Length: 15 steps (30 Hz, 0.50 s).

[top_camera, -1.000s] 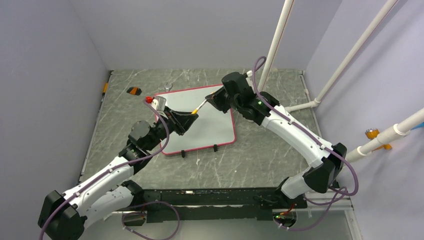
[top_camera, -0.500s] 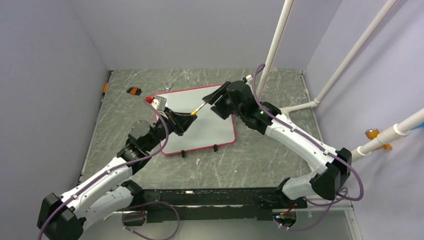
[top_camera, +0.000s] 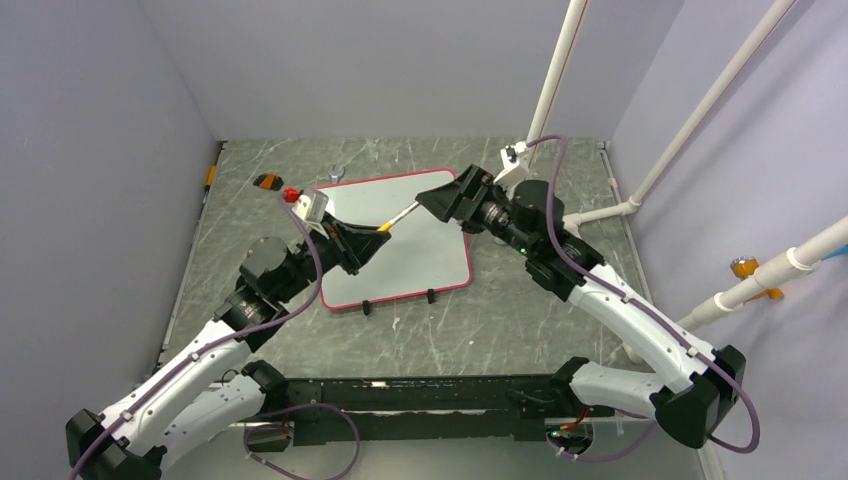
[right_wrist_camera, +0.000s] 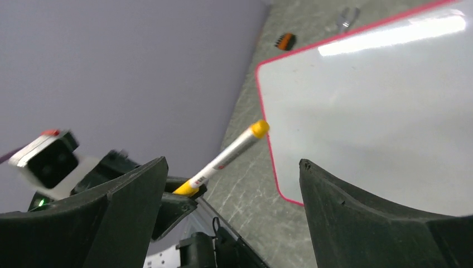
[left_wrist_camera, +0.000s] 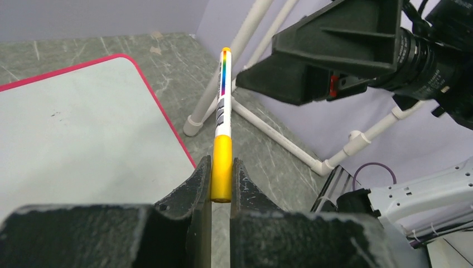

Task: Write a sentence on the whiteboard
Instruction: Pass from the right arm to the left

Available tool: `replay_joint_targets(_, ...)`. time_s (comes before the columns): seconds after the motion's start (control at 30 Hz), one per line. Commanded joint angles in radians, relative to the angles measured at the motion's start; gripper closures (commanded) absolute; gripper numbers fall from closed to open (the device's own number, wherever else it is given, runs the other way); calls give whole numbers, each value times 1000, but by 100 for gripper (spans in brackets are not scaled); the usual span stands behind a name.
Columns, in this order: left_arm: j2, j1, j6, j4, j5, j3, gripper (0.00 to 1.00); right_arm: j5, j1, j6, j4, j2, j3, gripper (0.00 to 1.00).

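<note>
Top external view: the whiteboard (top_camera: 430, 255) lies flat mid-table under both wrists, and you'll find no writing on it, though glare in the right wrist view could hide faint strokes. The right gripper (top_camera: 437, 198) hangs over the board's far right corner, jaws spread wide and empty. The left gripper (top_camera: 372, 236), over the board's middle, is pinched tight on one yellow end of the marker (top_camera: 400, 217). Note the marker's long axis: it runs from the left jaws up and rightward, free end aimed at the right gripper's gap and just at its mouth, so that arm is the nearer.
</note>
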Motion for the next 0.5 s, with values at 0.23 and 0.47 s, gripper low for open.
replay_joint_targets(0.23,54,0,97,-210,250,263,100,-687,-260,-107,435,-77,-86,10)
replay_joint_targets(0.47,145,10,181,-361,426,453,100,-881,-280,-67,578,-65,-82,11)
